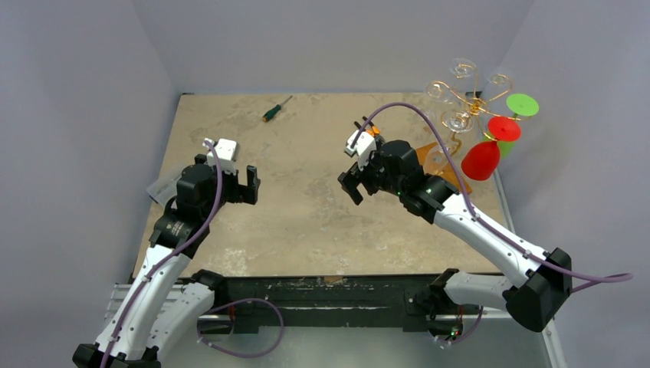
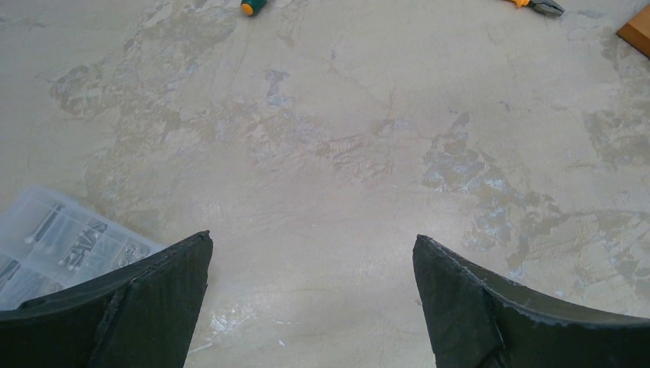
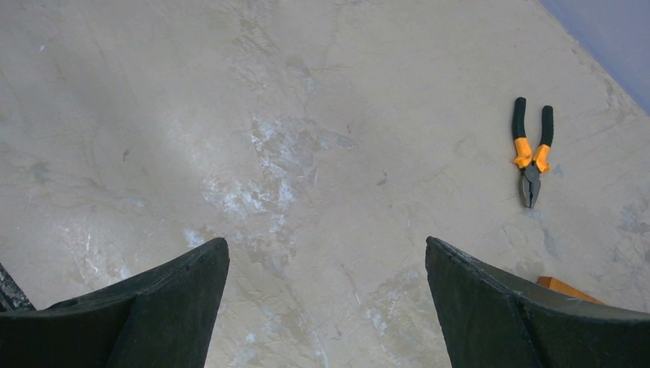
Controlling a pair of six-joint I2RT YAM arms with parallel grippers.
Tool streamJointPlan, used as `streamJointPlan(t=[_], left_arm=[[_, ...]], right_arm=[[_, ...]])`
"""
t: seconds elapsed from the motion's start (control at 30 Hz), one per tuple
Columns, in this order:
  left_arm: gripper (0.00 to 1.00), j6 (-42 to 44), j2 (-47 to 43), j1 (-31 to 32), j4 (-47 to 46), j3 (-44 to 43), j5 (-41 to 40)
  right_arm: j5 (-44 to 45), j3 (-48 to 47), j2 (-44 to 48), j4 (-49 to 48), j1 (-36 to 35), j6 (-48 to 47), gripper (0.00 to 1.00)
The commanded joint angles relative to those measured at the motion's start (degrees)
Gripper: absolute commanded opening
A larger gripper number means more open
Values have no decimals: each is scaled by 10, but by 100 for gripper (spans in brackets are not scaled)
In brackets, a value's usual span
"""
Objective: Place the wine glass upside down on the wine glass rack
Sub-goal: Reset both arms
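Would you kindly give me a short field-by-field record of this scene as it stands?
left gripper: open, empty
right gripper: open, empty
wine glass rack: far right corner
red wine glass: hanging on rack, bowl down
green wine glass: on rack behind the red one
screwdriver: near far edge
pliers: lying flat
clear parts box: beside left gripper

Looks like a robot lab cell: plain grey walls (image 1: 329, 38) boxing in a worktop (image 1: 306, 222). Screwdriver (image 1: 276, 109), pliers (image 3: 530, 149) and a clear parts box (image 2: 54, 245) lying around.
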State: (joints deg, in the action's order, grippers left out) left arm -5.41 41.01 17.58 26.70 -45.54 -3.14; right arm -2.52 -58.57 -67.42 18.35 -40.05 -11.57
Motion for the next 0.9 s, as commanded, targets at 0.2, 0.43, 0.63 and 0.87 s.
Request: streamJointPlan(t=[0.2, 0.43, 0.63, 0.87], left_arm=[[100, -6, -4, -4, -10, -25, 12], [100, -6, -4, -5, -9, -24, 14], [100, -7, -3, -4, -9, -25, 15], [100, -6, -12, -4, -9, -24, 13]], right_arm=[[-5, -3, 17, -19, 3, 2, 96], [1, -31, 19, 2, 4, -4, 96], [21, -162, 8, 84, 5, -5, 96], [141, -295, 17, 97, 12, -18, 97]])
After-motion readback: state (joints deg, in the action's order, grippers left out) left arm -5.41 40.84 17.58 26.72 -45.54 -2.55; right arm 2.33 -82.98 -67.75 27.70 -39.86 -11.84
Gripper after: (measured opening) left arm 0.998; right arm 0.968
